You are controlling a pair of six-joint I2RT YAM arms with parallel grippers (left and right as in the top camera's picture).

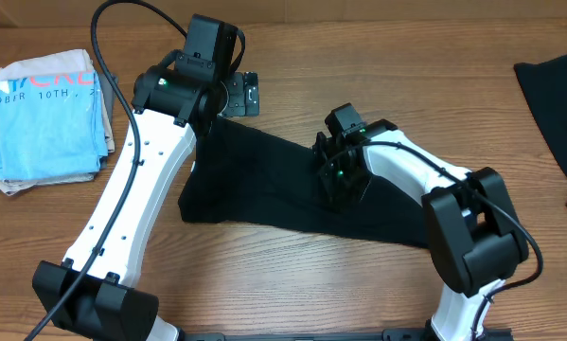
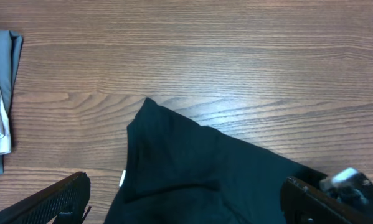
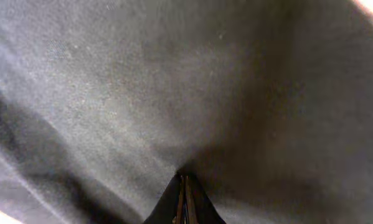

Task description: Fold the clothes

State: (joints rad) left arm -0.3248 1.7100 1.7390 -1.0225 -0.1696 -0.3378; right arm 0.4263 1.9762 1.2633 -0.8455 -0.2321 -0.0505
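The black T-shirt lay bunched on the wooden desk, near the middle, between the two arms. It formed a long, uneven band running from the left arm's wrist toward the base of the right arm.

The right claw was closed, pinching a fold of the shirt's fabric. In the right wrist view, the fingertips met with the cloth gathered at their point (dark fabric filled almost the entire frame).

The left claw stood fully open at the far end of the shirt. In the left wrist view, its two fingers appeared at the lower corners with nothing between them but a pointed corner of the shirt lying on the desk. It was not in contact with the cloth.

A folded light-blue T-shirt with printed lettering lay at the desk's left edge, well apart from the black one. A second black garment lay at the right edge.
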